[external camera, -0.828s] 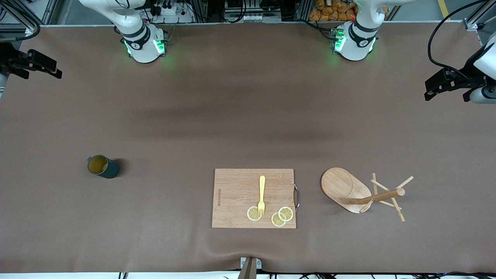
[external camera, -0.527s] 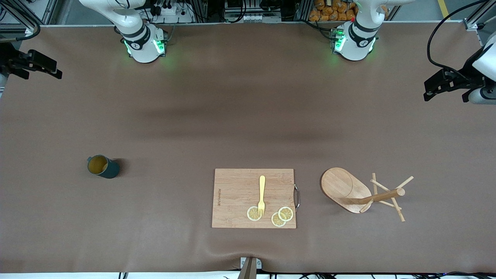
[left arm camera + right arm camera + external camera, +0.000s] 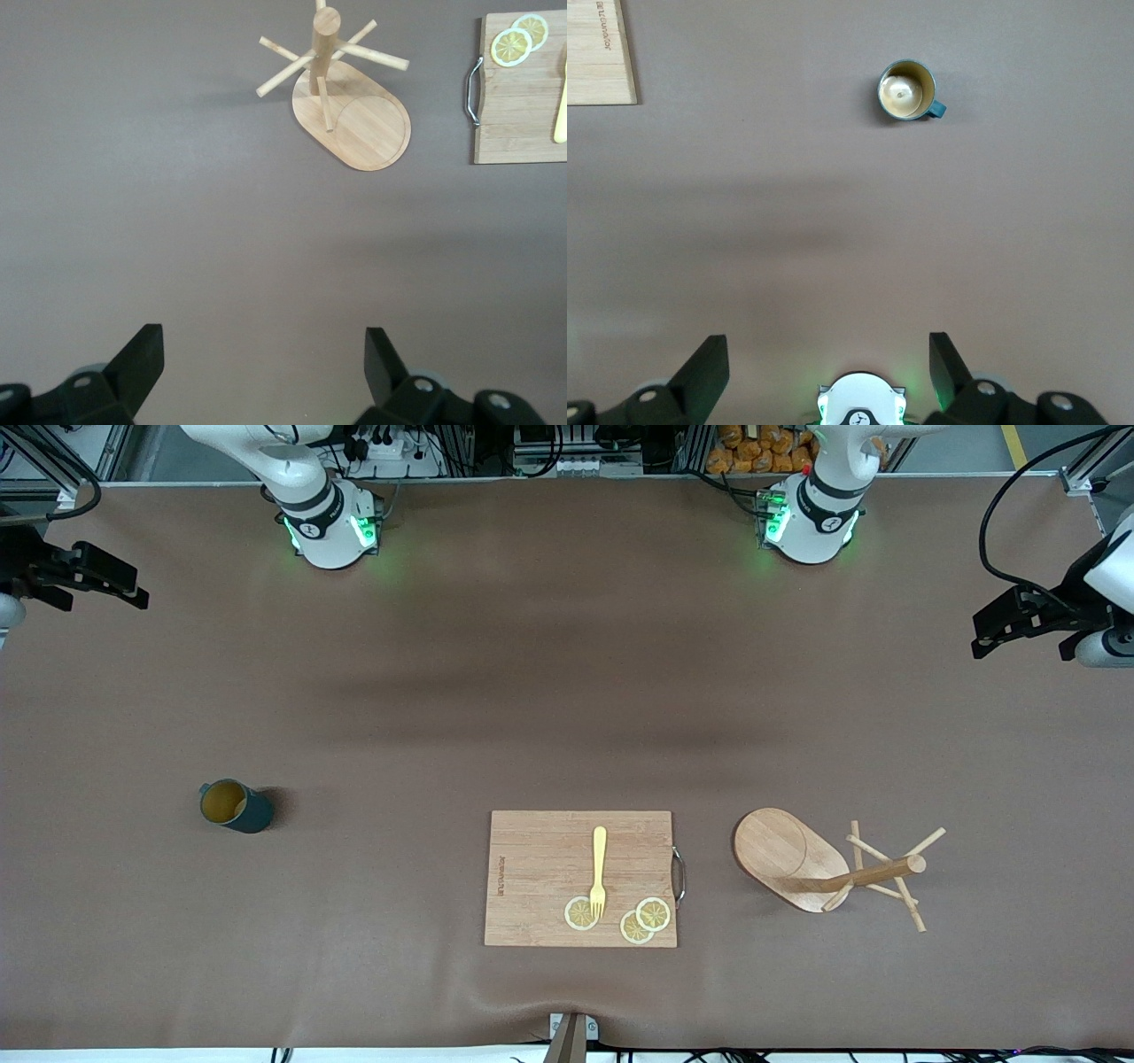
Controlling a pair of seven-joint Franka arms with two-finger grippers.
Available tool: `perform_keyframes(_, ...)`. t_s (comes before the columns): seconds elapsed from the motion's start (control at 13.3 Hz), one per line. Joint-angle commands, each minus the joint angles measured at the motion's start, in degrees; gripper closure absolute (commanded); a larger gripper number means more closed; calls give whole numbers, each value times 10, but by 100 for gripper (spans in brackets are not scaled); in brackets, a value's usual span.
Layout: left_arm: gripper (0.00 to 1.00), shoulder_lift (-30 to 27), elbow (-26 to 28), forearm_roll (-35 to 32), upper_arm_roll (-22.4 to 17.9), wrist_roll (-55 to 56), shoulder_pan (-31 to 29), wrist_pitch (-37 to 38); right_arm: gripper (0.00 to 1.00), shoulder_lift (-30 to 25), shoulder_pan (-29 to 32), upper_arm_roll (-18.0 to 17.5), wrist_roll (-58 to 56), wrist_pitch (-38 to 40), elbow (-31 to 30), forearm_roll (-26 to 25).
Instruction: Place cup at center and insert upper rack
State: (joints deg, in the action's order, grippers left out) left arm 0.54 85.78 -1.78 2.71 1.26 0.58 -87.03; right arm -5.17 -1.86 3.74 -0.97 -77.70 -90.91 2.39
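Note:
The dark teal cup stands upright on the brown table toward the right arm's end, its tan inside showing; it also shows in the right wrist view. The wooden upper rack stands on its oval base toward the left arm's end, pegs crossing near the post top; it also shows in the left wrist view. My left gripper hangs open and empty high over the left arm's end of the table. My right gripper hangs open and empty high over the right arm's end.
A rectangular wooden cutting board with a metal handle lies between cup and rack, nearer the front camera. On it lie a yellow fork and three lemon slices. The right arm's base shows under its gripper.
Both grippers shift only slightly in the air. Nothing on the table has moved.

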Motion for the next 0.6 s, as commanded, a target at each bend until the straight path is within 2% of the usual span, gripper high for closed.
perform_keyframes(0.0, 0, 3, -6, -2, 3, 19, -14, 1, 0, 17, -3, 3, 9, -2, 17, 7)
perform_keyframes(0.3, 0, 4, -5, -2, 4, 32, -14, 2, 0, 53, -2, 3, 8, -27, 13, 9)
perform_keyframes(0.53, 0, 10, -3, -3, 5, 24, -12, 1, 0, 114, -2, 2, 2, -79, 11, 9)
